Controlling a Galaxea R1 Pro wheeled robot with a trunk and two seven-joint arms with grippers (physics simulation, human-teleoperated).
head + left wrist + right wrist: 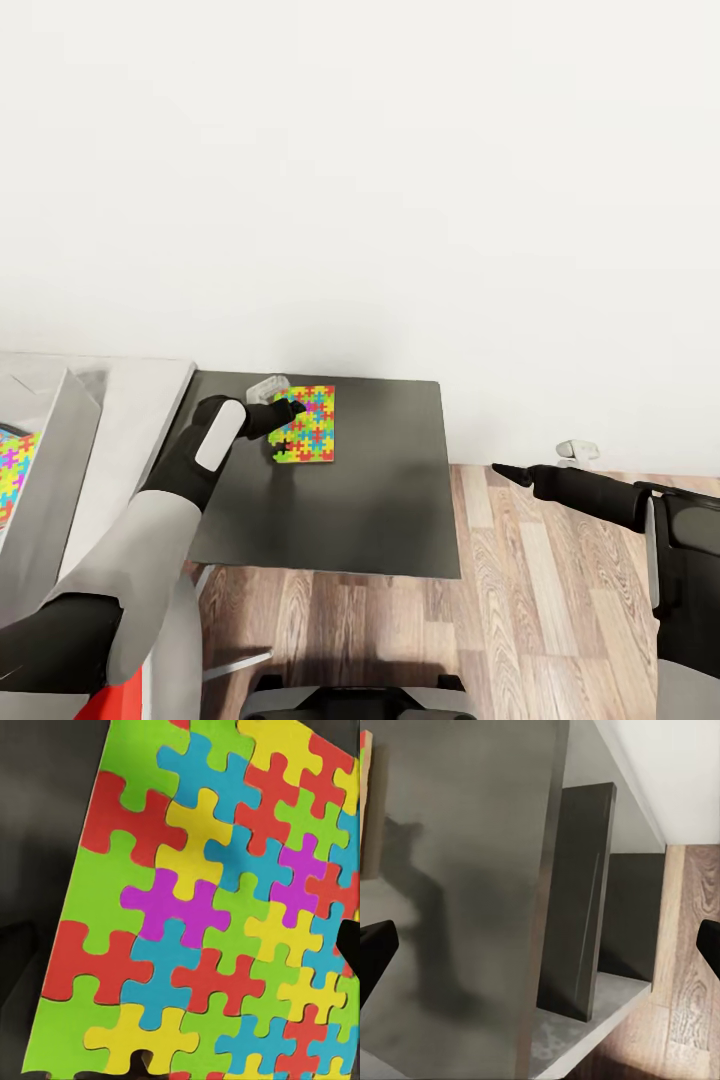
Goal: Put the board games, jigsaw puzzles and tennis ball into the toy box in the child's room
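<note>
Bright multicoloured jigsaw puzzle (308, 424) is lying flat on a dark surface (380, 480) beside the wall, near its back edge. Left end effector (283, 414) is reaching over the puzzle's far-left part, fingers overlapping the panel edge in the head view. Left wrist view is looking straight down at the puzzle (217, 907) from close up, so the tool is probably lining up for an edge pinch, since a thin flat panel gives nothing else to grip. Left fingers are parted wide and are not holding the puzzle yet; both dark fingertips are showing at opposite edges of the wrist frame.

Light-grey toy box (50, 450) is sitting at the left on the white desk (135, 420), with a second puzzle (14, 470) already lying inside it. That placement is keeping the carry short: lift, swing left, drop.

Right end effector (510, 472) is hanging out over the wood floor (540, 600), well apart from the puzzle, seemingly parked out of the way. Its two fingertips (376, 949) are showing at opposite edges of the right wrist view, spread wide, holding nothing.

Judgement: one puzzle binned, this one being picked up now.
</note>
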